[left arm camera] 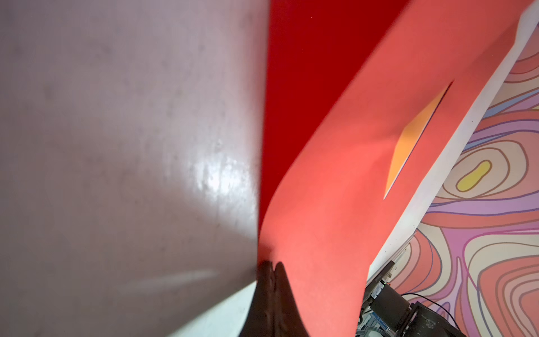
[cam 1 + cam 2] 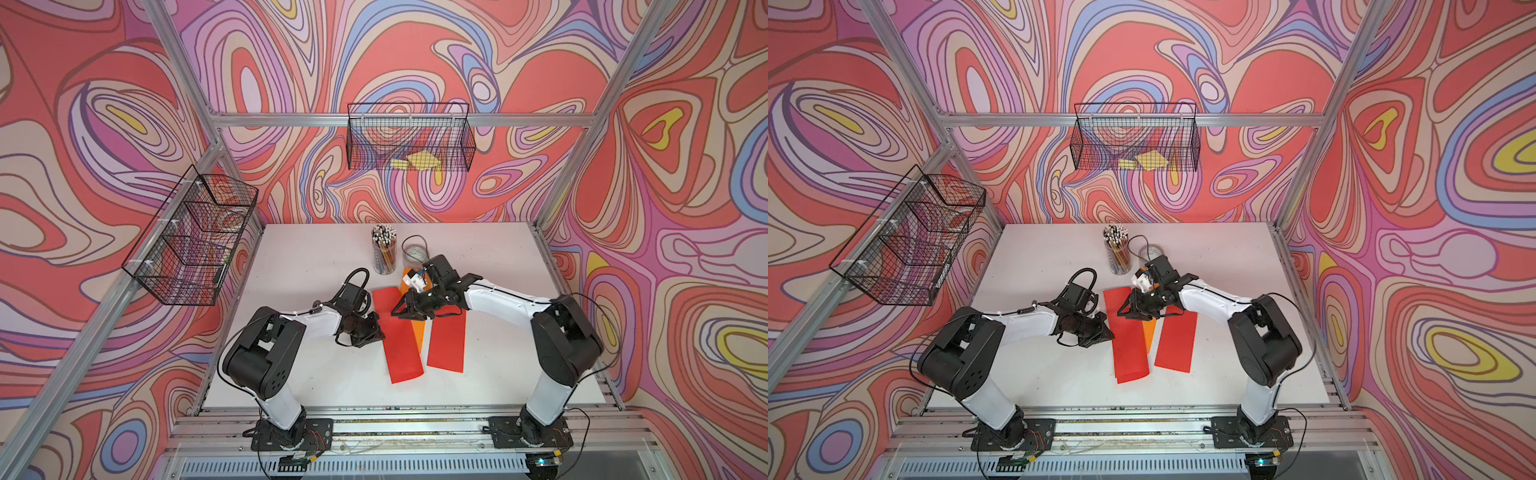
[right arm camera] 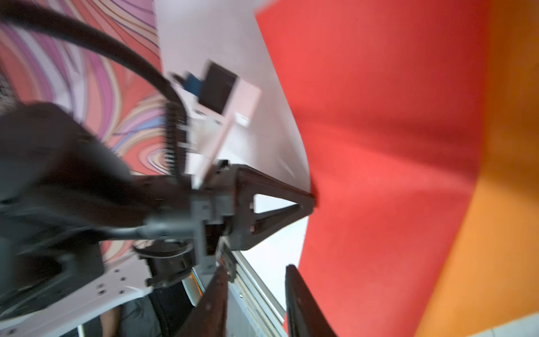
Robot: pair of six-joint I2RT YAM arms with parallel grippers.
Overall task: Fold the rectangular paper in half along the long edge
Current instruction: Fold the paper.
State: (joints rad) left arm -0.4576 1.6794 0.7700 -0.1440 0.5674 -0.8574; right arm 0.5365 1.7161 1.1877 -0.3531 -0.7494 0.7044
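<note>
Left gripper (image 1: 270,270): clamped on left long edge of red paper (image 2: 401,349); nearer arm.
Paper axis: near-to-far; fold should carry leftward.
Right gripper (image 2: 398,311): jaws apart, over its far end.

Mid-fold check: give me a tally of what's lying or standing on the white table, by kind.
Red paper sheets: 2
Orange paper sheet: 1
Clear cup full of pencils: 1
Clear glass jar: 1
Total: 5
</note>
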